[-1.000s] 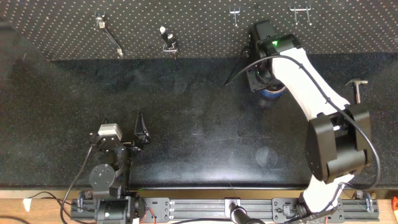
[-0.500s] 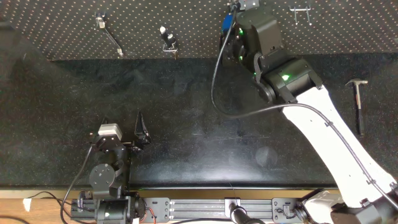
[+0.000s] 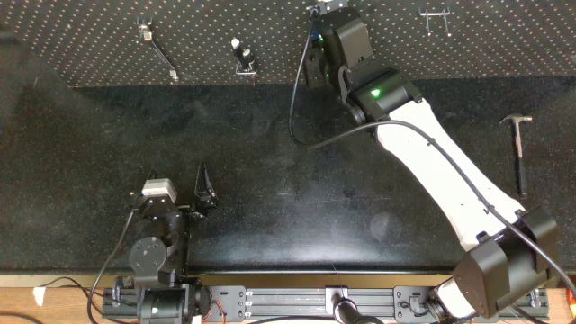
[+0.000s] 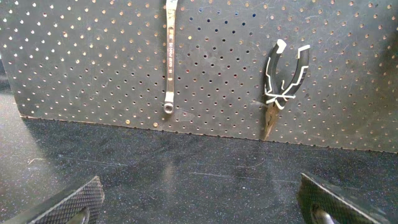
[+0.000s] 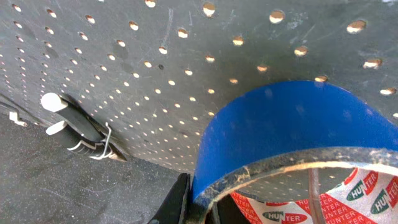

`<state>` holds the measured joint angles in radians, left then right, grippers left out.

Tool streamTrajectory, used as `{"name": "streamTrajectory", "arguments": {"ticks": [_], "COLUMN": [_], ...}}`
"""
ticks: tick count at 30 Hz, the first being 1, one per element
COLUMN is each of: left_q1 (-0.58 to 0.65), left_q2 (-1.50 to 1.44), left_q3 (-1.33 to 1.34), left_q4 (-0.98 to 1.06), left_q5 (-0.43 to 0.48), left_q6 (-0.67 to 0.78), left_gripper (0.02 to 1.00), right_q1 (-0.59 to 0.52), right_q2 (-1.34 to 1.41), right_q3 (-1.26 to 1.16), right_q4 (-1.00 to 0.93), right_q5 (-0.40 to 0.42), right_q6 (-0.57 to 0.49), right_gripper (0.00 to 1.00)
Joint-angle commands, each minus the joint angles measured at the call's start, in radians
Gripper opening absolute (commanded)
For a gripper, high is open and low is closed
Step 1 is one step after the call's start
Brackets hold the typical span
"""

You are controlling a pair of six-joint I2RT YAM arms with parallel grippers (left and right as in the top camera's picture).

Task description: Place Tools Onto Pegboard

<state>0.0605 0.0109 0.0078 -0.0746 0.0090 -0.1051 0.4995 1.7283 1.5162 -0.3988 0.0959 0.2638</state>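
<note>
Where the top view looks down, the right arm stretches from five o'clock up to the pegboard (image 3: 90, 36) at twelve o'clock. The right gripper (image 3: 317, 49) is up against the board, and a sliver of the blue tape roll (image 3: 314, 38) shows beside it. Toward eleven o'clock a wrench (image 3: 158, 50) hangs on the board, with pliers (image 3: 243, 57) at its three o'clock. A metal hook (image 3: 435, 20) sits toward one o'clock. A hammer (image 3: 519, 148) lies on the dark desk (image 3: 288, 180) at three o'clock, its handle end close to the right arm's elbow. The left gripper (image 3: 205, 187) sits low at eight o'clock, near its own base.

In the left wrist view, that arm's fingers (image 4: 68, 202) are spread wide over the desk, facing the pegboard. The wrench hangs upright there, and the pliers hang nose down beside it.

In the right wrist view, the blue tape roll stands close in front of the pegboard; whether it touches the board I cannot tell. A dark finger presses on the roll's rim, so the fingers are pinching its wall. The pliers hang farther along the board.
</note>
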Motion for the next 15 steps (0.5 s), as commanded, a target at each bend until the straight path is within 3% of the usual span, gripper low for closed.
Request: {"name": "streamTrajectory", "arguments": {"ticks": [1,3,7,15], "left_q1": [0.004,0.004,0.004,0.004], "left_q2": [-0.007,-0.008,-0.007,-0.008], "left_q3": [-0.002,-0.002,-0.002,-0.002], "left_q4": [-0.005,-0.005,-0.005,-0.005], "left_q5": [0.014,0.014,0.014,0.014], "left_q6": [0.009,0.009,0.009,0.009], "left_gripper": [0.996,0.993,0.996,0.996], "right_q1": [-0.006,-0.006,-0.005,-0.005], "right_q2": [0.042,0.049,0.049,-0.029], "right_q3": [0.008,0.008,0.008,0.008], "right_q4": [0.046,0.047,0.045,-0.087], "right_q5": [0.035,0.035,0.027,-0.003], "right_q6": [-0.027,-0.027,-0.027,-0.027], "right_gripper": [0.119,0.235,0.367,0.386]}}
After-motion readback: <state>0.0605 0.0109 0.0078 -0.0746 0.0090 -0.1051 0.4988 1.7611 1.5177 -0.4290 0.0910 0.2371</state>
